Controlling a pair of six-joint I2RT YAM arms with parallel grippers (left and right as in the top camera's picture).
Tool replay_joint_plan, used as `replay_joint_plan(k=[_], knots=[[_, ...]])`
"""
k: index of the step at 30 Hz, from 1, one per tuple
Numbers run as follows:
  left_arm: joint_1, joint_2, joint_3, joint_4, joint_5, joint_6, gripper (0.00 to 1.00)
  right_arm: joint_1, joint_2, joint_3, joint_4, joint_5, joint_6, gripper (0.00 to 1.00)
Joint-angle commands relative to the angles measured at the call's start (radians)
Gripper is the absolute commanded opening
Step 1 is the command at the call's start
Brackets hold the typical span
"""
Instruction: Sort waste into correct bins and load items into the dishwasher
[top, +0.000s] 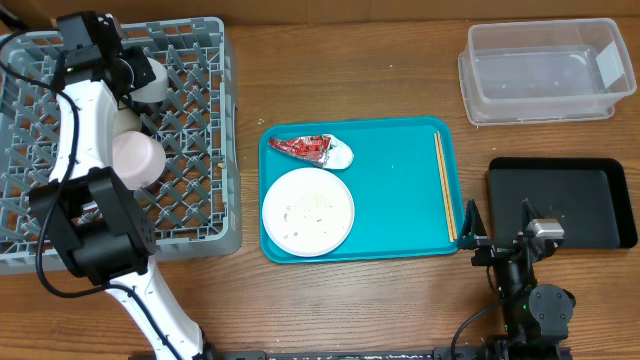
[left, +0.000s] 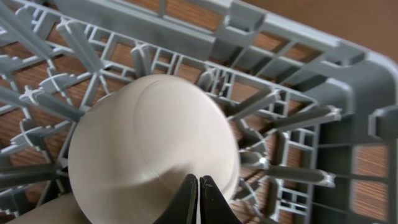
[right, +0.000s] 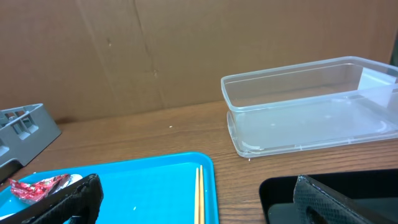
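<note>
Grey rack (top: 195, 170) at the left holds the cup (left: 149, 143) and pinkish bowl (top: 137, 158), left end effector (left: 198, 186) pressed together over the cup, right end effector (top: 498, 228) apart; plate (top: 280, 228), grains (top: 312, 207) and red wrapper (top: 305, 147) lie unsorted on the teal tray (top: 400, 190).

My left pincer (left: 198, 186) is black, the cup (left: 149, 149) plain cream, the rack (top: 200, 200) grey with a lattice grid, the bowl (top: 137, 157) pale pink, the serving tray (top: 400, 190) teal, the wrapper (top: 303, 146) shiny red, the plate (top: 285, 228) white and speckled, the chopsticks (top: 444, 185) tan, the tub (top: 540, 75) clear, the flat bin (top: 560, 205) black.
</note>
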Motion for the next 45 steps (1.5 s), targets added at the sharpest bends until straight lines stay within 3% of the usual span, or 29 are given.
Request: replay_joint_plan(k=[1, 9, 21, 30, 37, 39, 45], knots=[[-0.001, 0.028, 0.005, 0.003, -0.102, -0.013, 0.05, 0.003, -0.009, -0.01, 0.005, 0.009, 0.003, 1.0], [0.021, 0.03, 0.005, -0.062, -0.299, -0.014, 0.04, 0.003, -0.009, -0.01, 0.005, 0.009, 0.003, 1.0], [0.063, -0.045, 0.007, -0.12, -0.299, -0.018, 0.04, 0.003, -0.002, -0.01, 0.006, 0.009, 0.003, 1.0], [0.057, -0.214, 0.007, -0.134, -0.06, -0.018, 0.04, 0.003, -0.002, -0.01, 0.006, 0.009, 0.003, 1.0], [0.057, -0.277, 0.007, -0.301, 0.181, -0.017, 0.09, 0.003, -0.002, -0.01, 0.006, 0.009, 0.003, 1.0], [0.059, -0.293, 0.007, -0.385, 0.195, -0.029, 0.04, 0.003, -0.002, -0.01, 0.006, 0.009, 0.003, 1.0], [0.08, -0.333, 0.007, -0.596, 0.145, -0.047, 0.04, 0.003, -0.002, -0.01, 0.006, 0.009, 0.003, 1.0]])
